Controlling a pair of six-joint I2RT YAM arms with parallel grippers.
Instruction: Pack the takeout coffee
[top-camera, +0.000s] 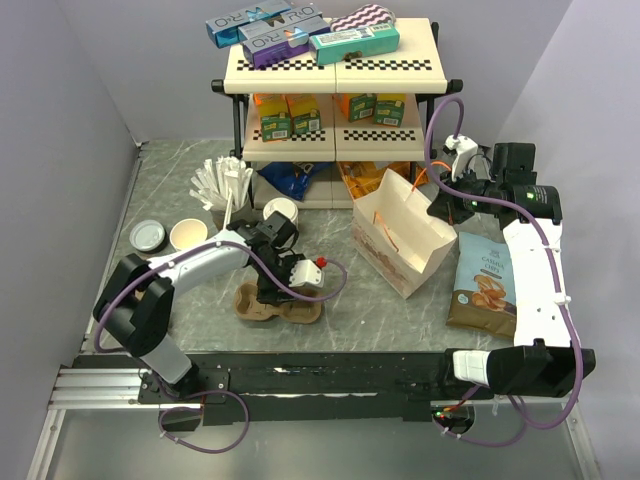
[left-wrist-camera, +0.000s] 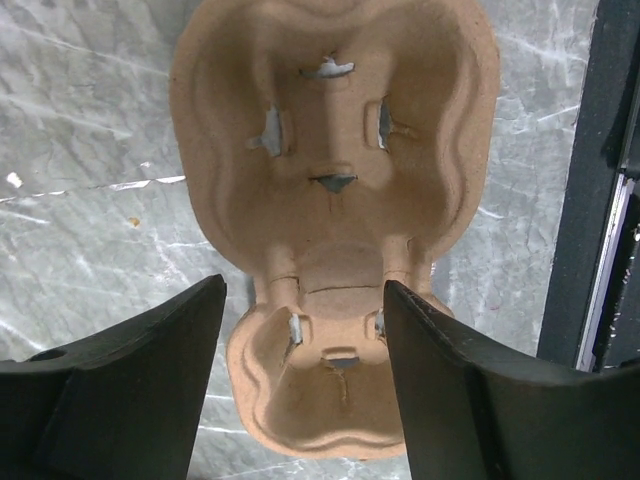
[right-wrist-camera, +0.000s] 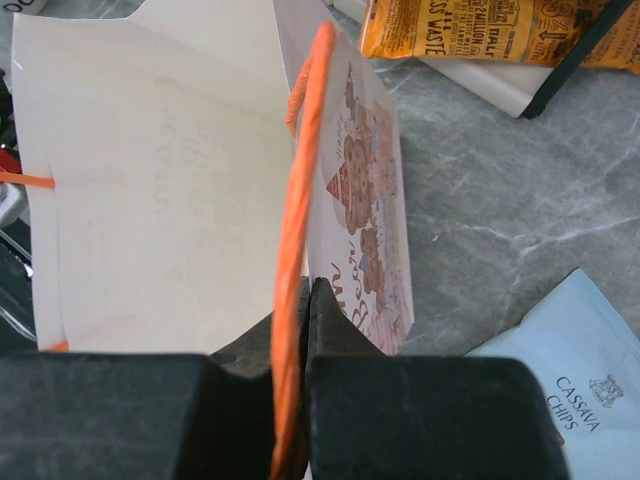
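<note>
The takeout coffee, a small white paper cup with a cream inside, stands upright at the left, away from both grippers. A brown pulp cup carrier lies on the table. My left gripper hangs just above it, open, its fingers on either side of the near pocket, which is bare. The white paper bag with orange handles stands open to the right. My right gripper is shut on its upper edge beside an orange handle.
A second white cup stands behind the left wrist. A grey lid and a dark cup of white sticks are at the left. A stocked shelf is behind; a chips bag lies right. A black rail runs along the near edge.
</note>
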